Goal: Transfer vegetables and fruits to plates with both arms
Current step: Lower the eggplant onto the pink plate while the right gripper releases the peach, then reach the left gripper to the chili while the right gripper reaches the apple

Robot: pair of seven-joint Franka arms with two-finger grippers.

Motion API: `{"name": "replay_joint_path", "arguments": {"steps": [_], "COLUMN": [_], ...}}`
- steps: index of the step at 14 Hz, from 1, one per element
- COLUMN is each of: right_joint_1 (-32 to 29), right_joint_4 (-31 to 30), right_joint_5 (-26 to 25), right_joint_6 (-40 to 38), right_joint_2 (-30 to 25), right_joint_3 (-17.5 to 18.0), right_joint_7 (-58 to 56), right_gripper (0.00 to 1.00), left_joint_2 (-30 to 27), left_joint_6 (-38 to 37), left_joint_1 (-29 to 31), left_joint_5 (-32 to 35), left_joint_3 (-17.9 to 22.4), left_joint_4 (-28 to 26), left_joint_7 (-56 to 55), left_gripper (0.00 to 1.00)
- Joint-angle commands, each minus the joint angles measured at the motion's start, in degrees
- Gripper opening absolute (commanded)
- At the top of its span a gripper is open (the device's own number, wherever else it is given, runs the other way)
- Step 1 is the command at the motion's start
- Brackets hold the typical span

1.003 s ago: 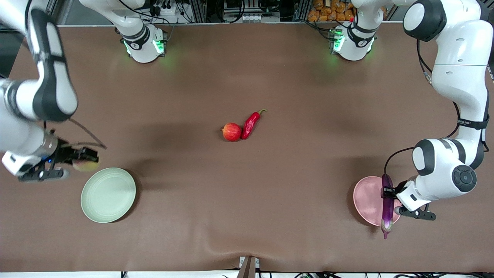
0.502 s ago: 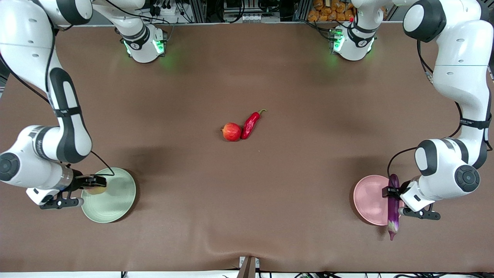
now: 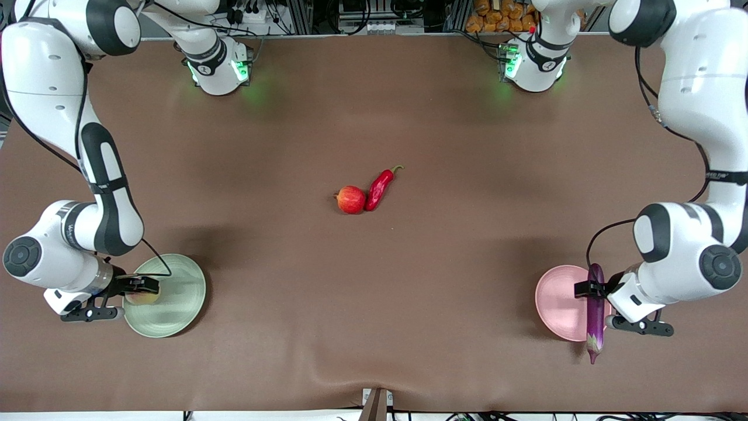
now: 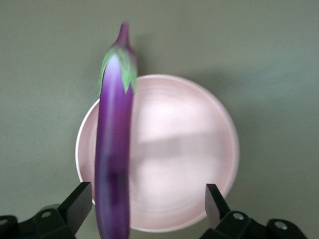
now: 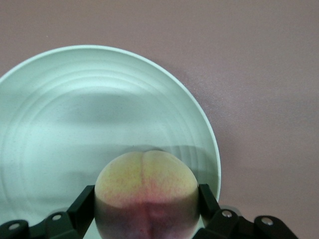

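While the right gripper (image 5: 144, 211) pinches the peach (image 5: 146, 191) over the green plate (image 3: 181, 304), the left gripper (image 4: 149, 206), spread wide, has the eggplant (image 4: 113, 154) beside one finger over the pink plate (image 4: 184, 149).

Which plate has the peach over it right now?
The pale green plate, at the right arm's end. The right gripper holds the peach there; the pink plate has the eggplant.

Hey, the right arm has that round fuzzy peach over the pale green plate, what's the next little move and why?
Probably open the right gripper to release the round yellowish-pink peach. Its fingers clamp the fruit on both sides, and the peach sits low over the pale green round plate, inside the rim, so letting go should leave it resting there.
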Motion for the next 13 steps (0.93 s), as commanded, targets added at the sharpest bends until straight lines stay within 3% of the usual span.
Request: {"name": "replay_joint_path", "arguments": {"steps": [1,3,5,7,10,13], "right_joint_1": [-1.30,-1.21,-0.86,-0.86,-0.59,-0.42], "right_joint_4": [1.90,1.99,1.99,1.99,1.99,1.81], "right_joint_5": [0.91,0.91,1.00,1.00,0.91,0.91], "right_joint_6": [-0.44,-0.79,-1.66,-7.35,-13.77,-18.79], "right_joint_2": [0.47,-0.41,-3.38,-7.69,-13.14,-16.05], "right_joint_3": [0.97,1.23,1.58,3.33,6.85,11.32], "right_joint_7": [-0.38,-0.46,-1.08,-3.44,-10.18,-17.41], "right_gripper": [1.00,1.00,1.00,1.00,1.00,1.00], "left_joint_2": [-4.32,-6.51,-10.81,-15.91,-22.78,-22.53], "left_joint_6": [-5.78,-10.89,-10.65,-7.59,4.61,5.88], "left_joint_1": [-1.26,-3.27,-5.21,-5.48,-5.57,-8.62], "left_joint_5": [0.45,1.32,1.33,1.33,1.33,1.33], "left_joint_3": [-3.35,-5.90,-7.66,-10.64,-17.23,-21.90], "left_joint_4": [-2.71,-4.20,-10.24,-18.40,-33.88,-36.20], "left_joint_7": [-6.01,-11.05,-11.49,-11.67,-11.67,-12.63], "left_gripper": [1.00,1.00,1.00,1.00,1.00,1.00]}}
